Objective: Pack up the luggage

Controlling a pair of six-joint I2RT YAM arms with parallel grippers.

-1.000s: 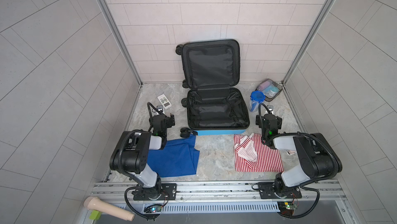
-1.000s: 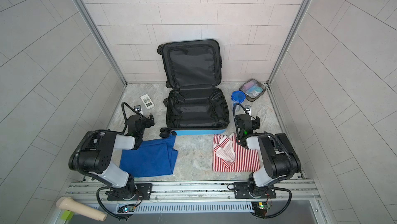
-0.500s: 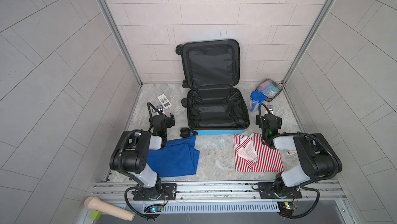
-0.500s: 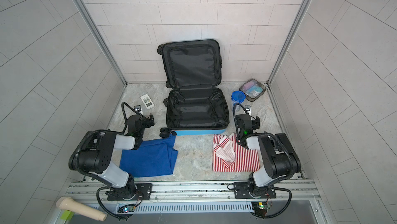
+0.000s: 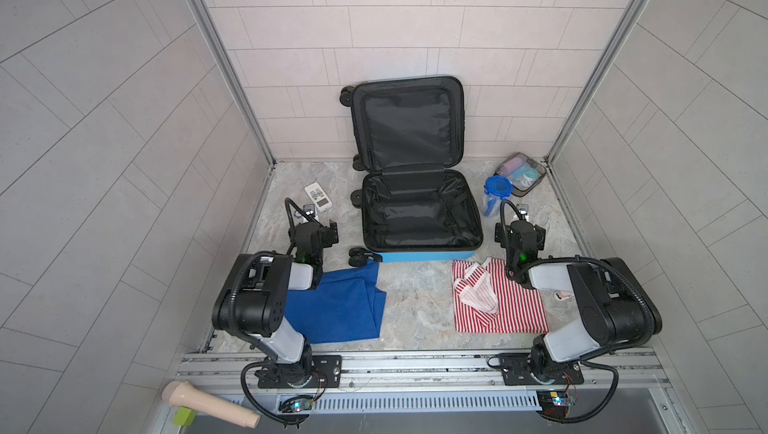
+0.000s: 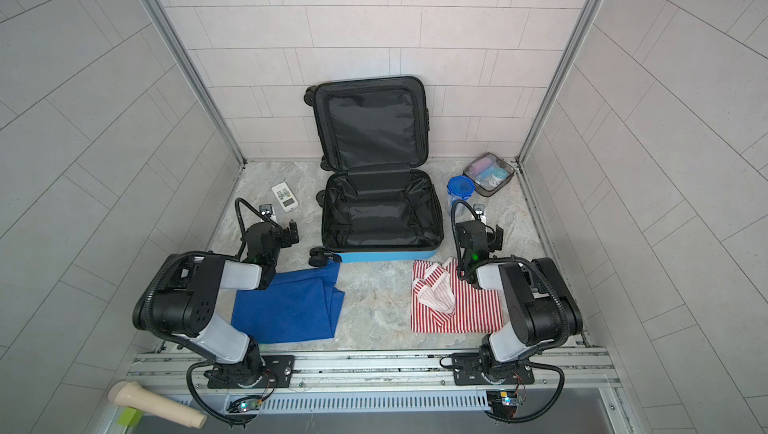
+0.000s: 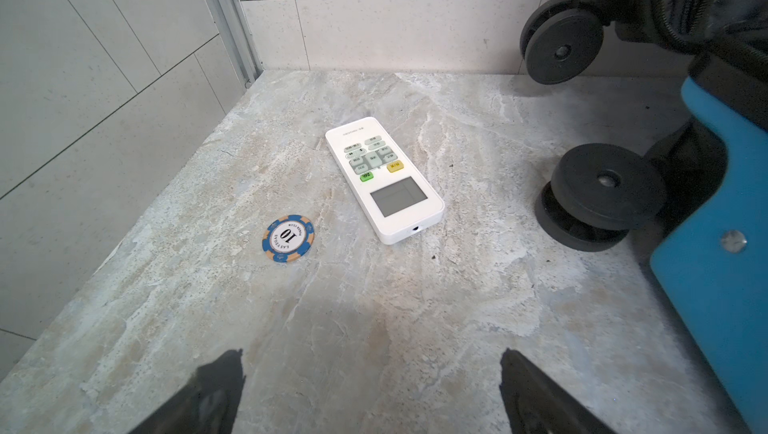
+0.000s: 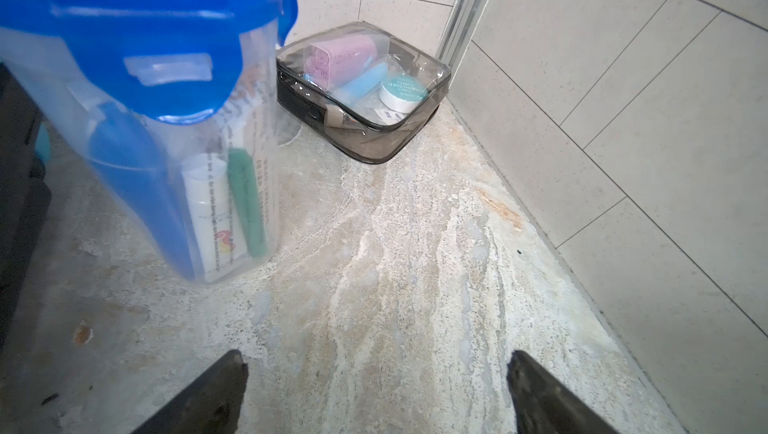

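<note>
Luggage (image 5: 419, 219) (image 6: 380, 219) lies open at the middle of the desk's (image 5: 415, 286) back edge. Its lower shell is flat on the desk, showing only black lining and straps. The lid (image 5: 405, 128) stands upright against the back wall. A strip of blue shell shows along the front side, and the black wheels (image 7: 602, 186) are on its left side.

Left end effector (image 7: 370, 356): released, fingers spread wide, nothing between them. It sits over bare desk just left of the luggage. In the left wrist view a white remote (image 7: 384, 180) lies face up beyond it, with a blue poker chip (image 7: 288, 238) near the remote but not touching. Both lie toward the back left corner.

Right end effector (image 8: 374, 355): released too, fingers wide apart, holding nothing. It sits over bare desk to the right of the luggage. A clear jar with a blue lid (image 8: 166, 120) (image 5: 494, 197) stands upright just beside the luggage's right side, with tubes visible inside. A clear toiletry pouch (image 8: 361, 95) (image 5: 521, 174) sits in the back right corner, packed with small items.

Blue cloth (image 5: 340, 307) lies loosely folded near the front left corner, partly under the left arm. Red-and-white striped fabric (image 5: 507, 307) lies flat near the front right corner, its straps on top. Neither touches the luggage as far as both top views show.
</note>
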